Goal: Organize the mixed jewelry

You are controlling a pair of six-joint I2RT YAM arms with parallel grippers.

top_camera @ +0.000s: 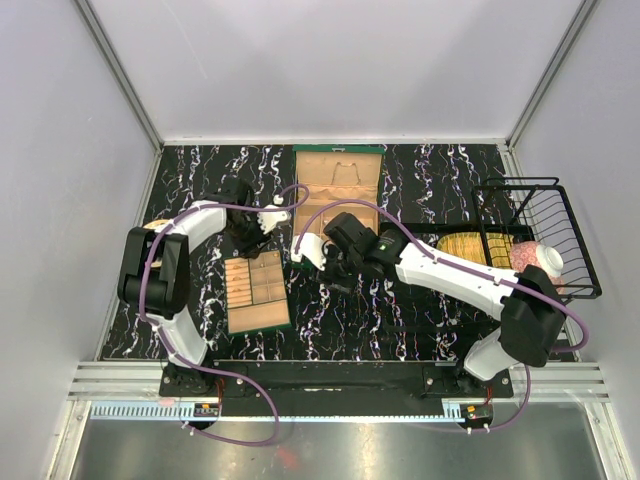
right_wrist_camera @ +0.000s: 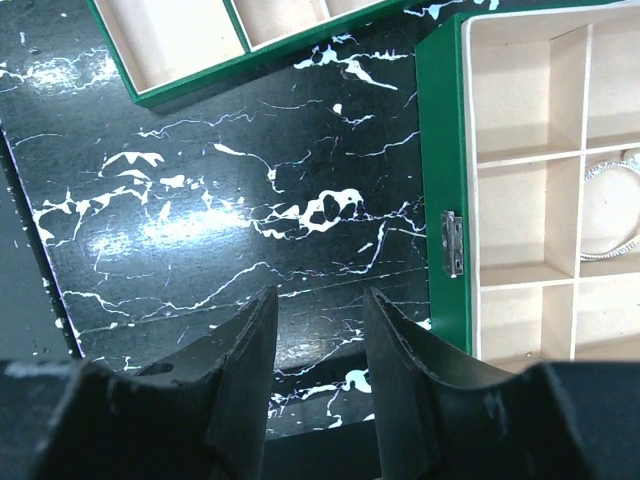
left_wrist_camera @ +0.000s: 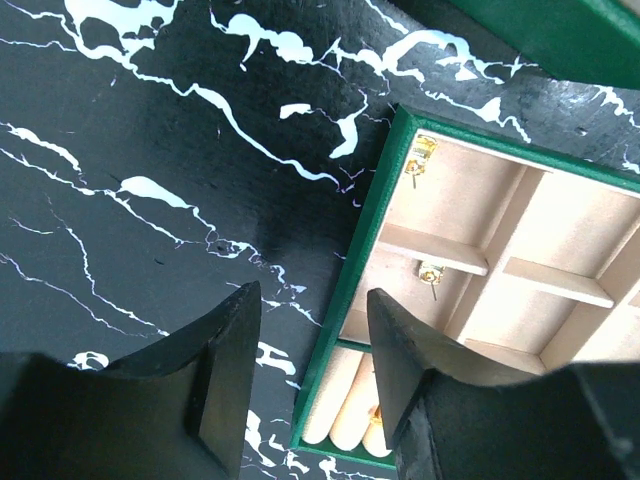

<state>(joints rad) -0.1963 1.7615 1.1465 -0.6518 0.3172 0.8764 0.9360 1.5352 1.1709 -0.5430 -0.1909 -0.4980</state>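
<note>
Two green boxes with tan compartments lie on the black marbled table: a large one (top_camera: 338,180) at the back centre and a smaller one (top_camera: 257,290) at the front left. In the left wrist view the smaller box (left_wrist_camera: 375,230) holds two gold earrings (left_wrist_camera: 422,158) (left_wrist_camera: 432,272) and a gold ring (left_wrist_camera: 375,412) on pale rolls. In the right wrist view a whitish bracelet (right_wrist_camera: 612,210) lies in a compartment of the large box (right_wrist_camera: 440,150). My left gripper (top_camera: 262,222) (left_wrist_camera: 315,300) is open and empty over the smaller box's edge. My right gripper (top_camera: 318,255) (right_wrist_camera: 320,300) is open and empty over bare table.
A black wire basket (top_camera: 545,235) stands at the right with a yellow woven mat (top_camera: 470,247) and a pink and white object (top_camera: 540,258) by it. The large box has a metal latch (right_wrist_camera: 452,243) on its side.
</note>
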